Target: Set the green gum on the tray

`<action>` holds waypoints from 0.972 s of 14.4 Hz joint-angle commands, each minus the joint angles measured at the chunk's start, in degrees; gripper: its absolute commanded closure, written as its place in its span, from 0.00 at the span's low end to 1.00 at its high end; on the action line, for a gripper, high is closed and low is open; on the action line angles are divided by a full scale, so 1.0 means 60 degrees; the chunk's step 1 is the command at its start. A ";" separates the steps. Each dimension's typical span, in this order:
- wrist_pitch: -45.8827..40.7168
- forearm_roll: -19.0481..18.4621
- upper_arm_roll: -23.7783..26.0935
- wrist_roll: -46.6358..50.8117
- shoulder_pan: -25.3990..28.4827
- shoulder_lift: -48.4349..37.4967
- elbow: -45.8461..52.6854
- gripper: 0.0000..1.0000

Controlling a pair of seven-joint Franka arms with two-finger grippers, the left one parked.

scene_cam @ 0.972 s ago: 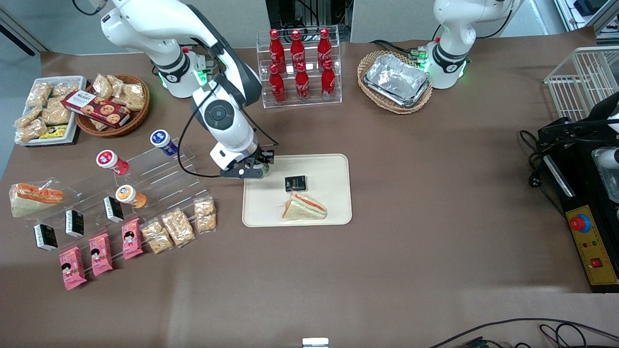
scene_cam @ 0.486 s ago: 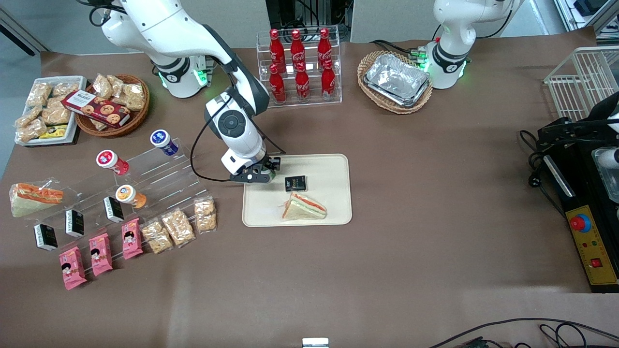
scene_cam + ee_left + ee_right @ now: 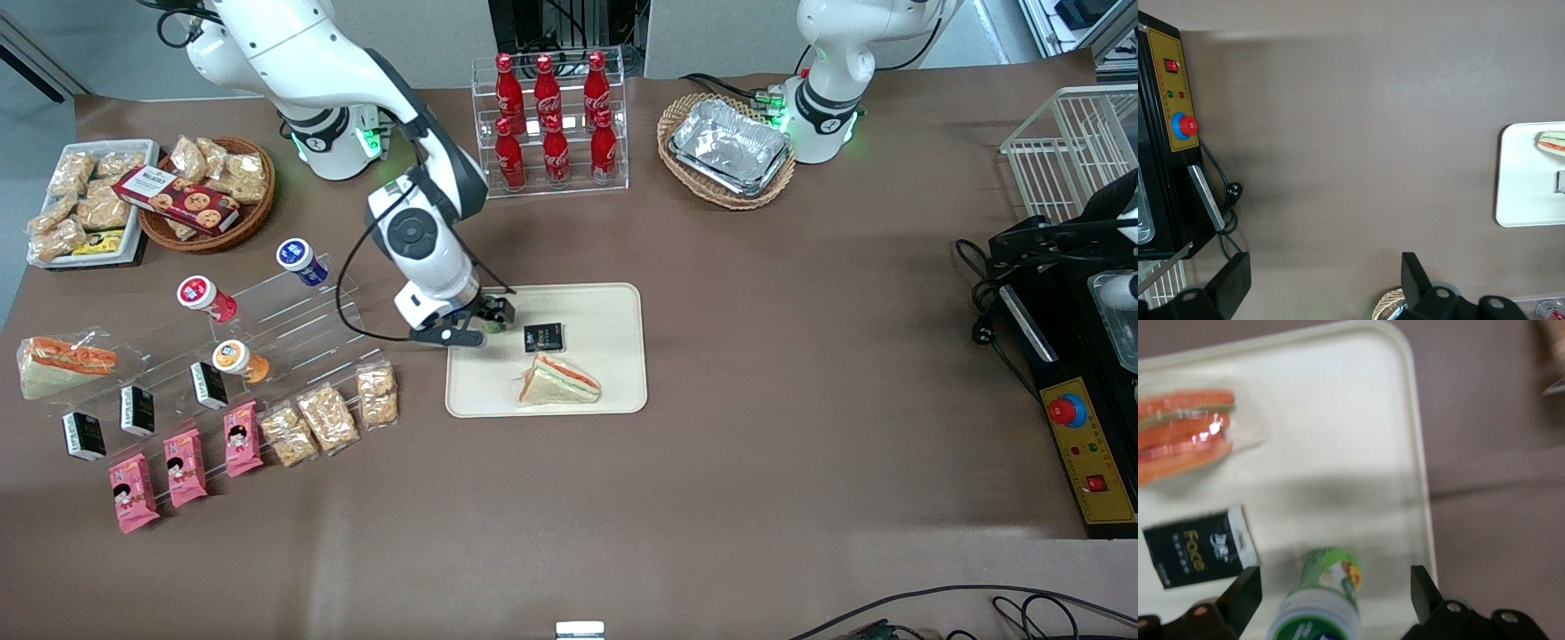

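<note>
Since a second ago the right arm's black two-finger gripper (image 3: 480,324) has moved over the cream rectangular plastic tray (image 3: 605,302) at frame centre. Its fingers (image 3: 1241,600) are spread, with the small green-bodied, white-lidded gum bottle (image 3: 1321,600) between them on the tray. Brown cloth-covered table (image 3: 800,356) fills most of the front view.

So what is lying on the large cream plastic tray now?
On the cream tray lie a wrapped triangular sandwich, a small black packet and the green gum bottle, between the open gripper fingers. The arm hides that corner in the front view.
</note>
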 commanded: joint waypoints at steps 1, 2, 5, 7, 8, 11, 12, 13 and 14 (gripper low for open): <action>-0.1755 0.0069 -0.0164 -0.0480 -0.0924 -0.1142 0.0437 0.00; -0.2283 0.0069 -0.0165 -0.0772 -0.1290 -0.1523 0.0511 0.00; -0.3398 0.0069 -0.0165 -0.2321 -0.2462 -0.2637 0.0555 0.00; -0.4713 0.0069 -0.0165 -0.3553 -0.3398 -0.3005 0.1181 0.00; -0.5634 0.0069 -0.0165 -0.4110 -0.3838 -0.2992 0.1780 0.00; -0.7908 0.0069 -0.0165 -0.5766 -0.5040 -0.2962 0.3130 0.00; -0.8291 0.0055 -0.0179 -0.6060 -0.5406 -0.2962 0.3482 0.00; -0.8672 -0.0003 -0.0165 -0.6223 -0.5729 -0.2948 0.3833 0.00; -0.9024 -0.0221 -0.0165 -0.6312 -0.5921 -0.2919 0.4214 0.00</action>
